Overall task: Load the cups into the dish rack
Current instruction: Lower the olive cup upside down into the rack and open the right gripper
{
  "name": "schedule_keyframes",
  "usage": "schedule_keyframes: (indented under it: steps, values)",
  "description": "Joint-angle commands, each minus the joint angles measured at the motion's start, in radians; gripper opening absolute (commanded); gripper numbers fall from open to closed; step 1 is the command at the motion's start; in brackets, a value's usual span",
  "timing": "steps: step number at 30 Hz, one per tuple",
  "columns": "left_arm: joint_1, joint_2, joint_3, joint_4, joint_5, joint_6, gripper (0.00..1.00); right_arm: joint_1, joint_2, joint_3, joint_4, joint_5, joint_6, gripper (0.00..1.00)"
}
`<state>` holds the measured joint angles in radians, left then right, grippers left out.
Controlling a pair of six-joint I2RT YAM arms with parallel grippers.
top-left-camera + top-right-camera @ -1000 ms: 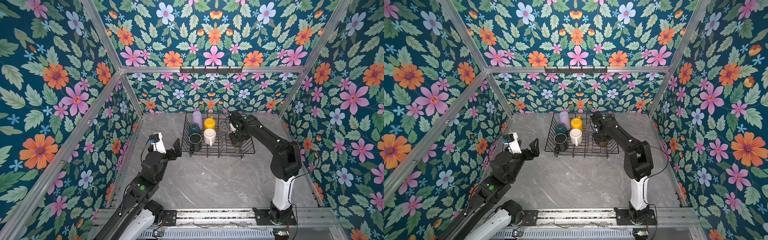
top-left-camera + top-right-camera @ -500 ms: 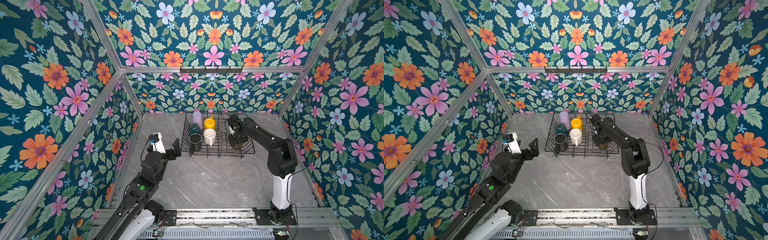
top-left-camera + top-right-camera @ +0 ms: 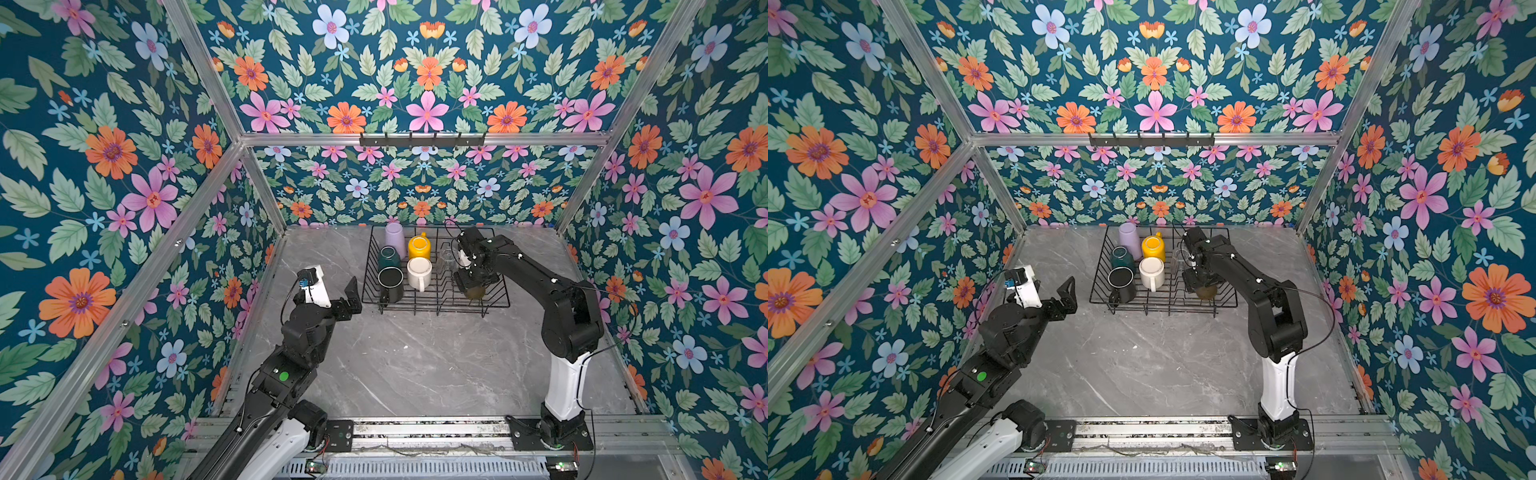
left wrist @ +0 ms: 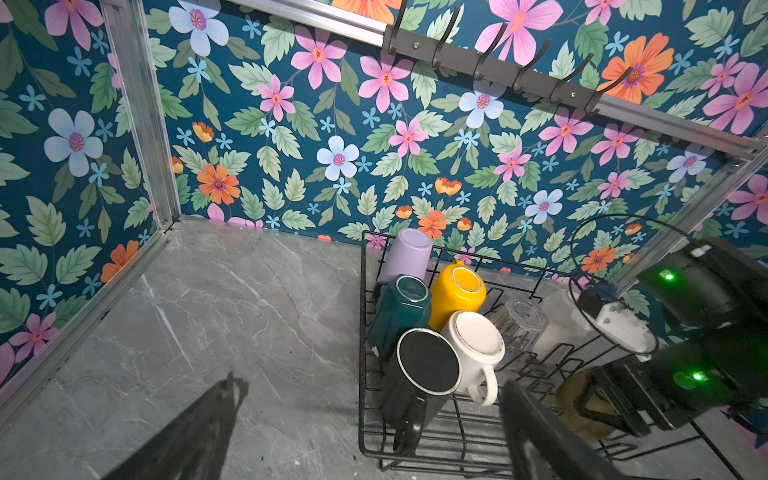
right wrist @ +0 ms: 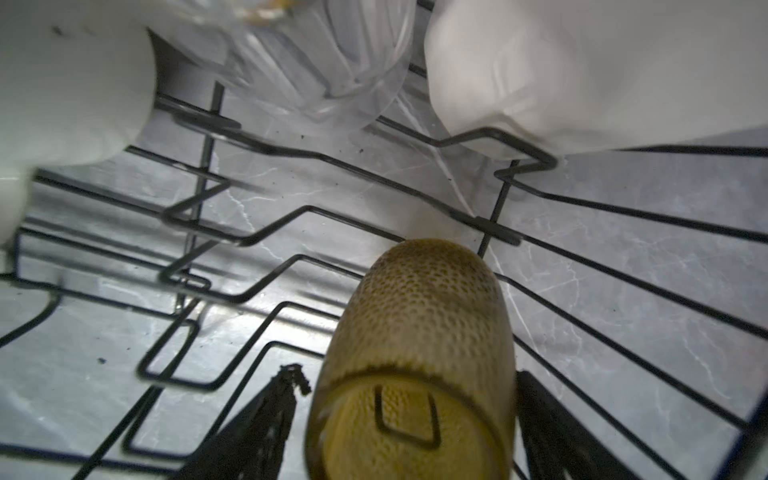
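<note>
The amber glass (image 5: pixel 419 316) sits in the dish rack (image 4: pixel 360 324) at its 4 o'clock corner in both top views, seemingly base-up over a prong. It looks light, rigid, brittle and slick, best pinched across its dimpled wall. The right gripper (image 5: pixel 409 374) straddles it, its 2 fingers parted just clear. The left gripper (image 4: pixel 372 384) gapes wide and empty off the rack's 8 o'clock side.

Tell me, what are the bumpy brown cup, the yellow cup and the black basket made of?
The bumpy brown cup looks like amber-tinted glass: black wire shows through it, and its skin is dimpled. The yellow cup seems to be glazed ceramic, opaque and glossy. The black basket is probably coated metal wire: thin bent rods, evenly black.
</note>
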<state>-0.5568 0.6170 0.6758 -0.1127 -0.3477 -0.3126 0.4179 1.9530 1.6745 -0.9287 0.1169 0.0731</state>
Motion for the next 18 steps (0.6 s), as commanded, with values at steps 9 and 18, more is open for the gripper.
schedule_keyframes:
  steps: [9, 18]
  values:
    - [0.000, -0.010, -0.001, 0.042, -0.064, 0.042, 1.00, -0.015, -0.246, -0.116, 0.091, -0.067, 0.045, 0.91]
    - [0.002, 0.038, -0.112, 0.301, -0.301, 0.241, 1.00, -0.123, -0.665, -0.514, 0.484, -0.039, 0.097, 0.99]
